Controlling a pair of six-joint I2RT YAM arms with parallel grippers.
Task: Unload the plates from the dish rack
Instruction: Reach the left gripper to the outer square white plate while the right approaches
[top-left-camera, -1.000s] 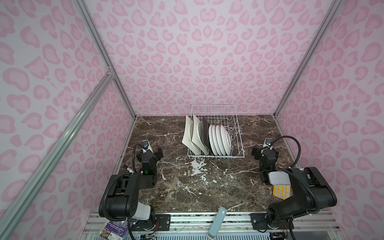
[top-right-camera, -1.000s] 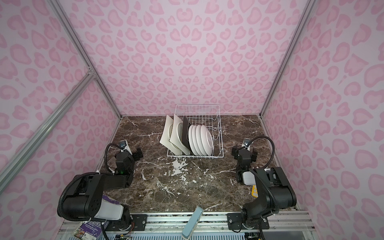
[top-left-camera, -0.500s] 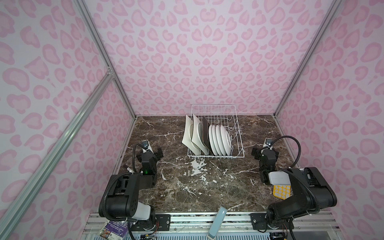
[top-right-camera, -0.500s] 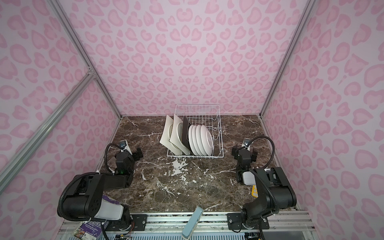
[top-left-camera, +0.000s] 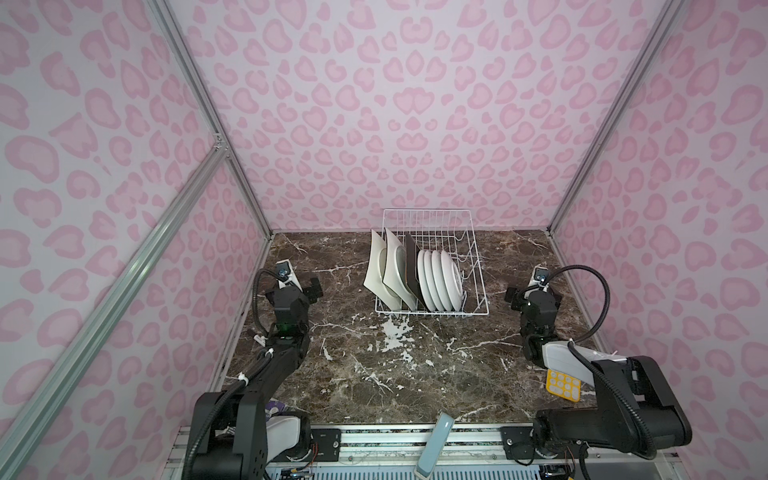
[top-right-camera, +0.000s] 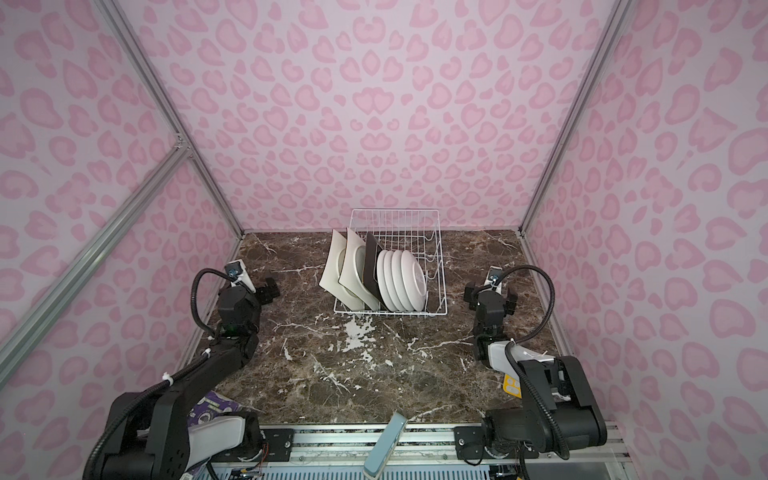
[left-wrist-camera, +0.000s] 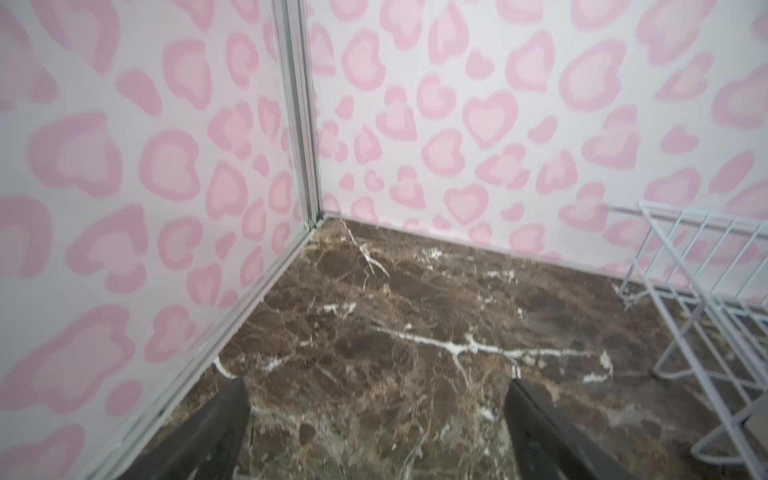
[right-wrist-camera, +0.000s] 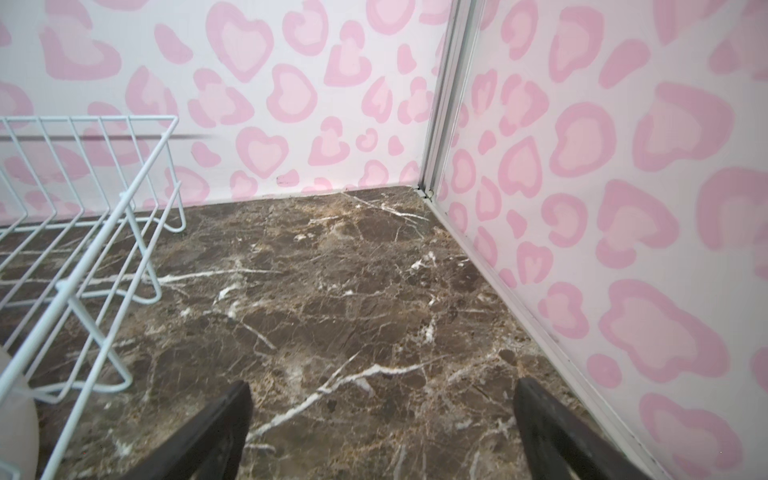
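Plates (top-left-camera: 419, 278) sitting in rack (top-left-camera: 427, 211) at 12 o'clock
Left gripper (left-wrist-camera: 378, 386) at 9, right gripper (right-wrist-camera: 382, 384) at 3, both spread.

Two cream square plates (top-left-camera: 384, 266), a dark brown plate (top-left-camera: 411, 268) and four round white plates (top-left-camera: 441, 281) stand edgewise in the dish rack (top-left-camera: 432, 222).

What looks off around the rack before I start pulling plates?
The two cream square plates at the left end of the dish rack stand cornerwise and tilted, and the outer one sticks out past the rack's left side. The dark brown plate and round plates stand in a tidy row. Nothing spilled or broken shows.
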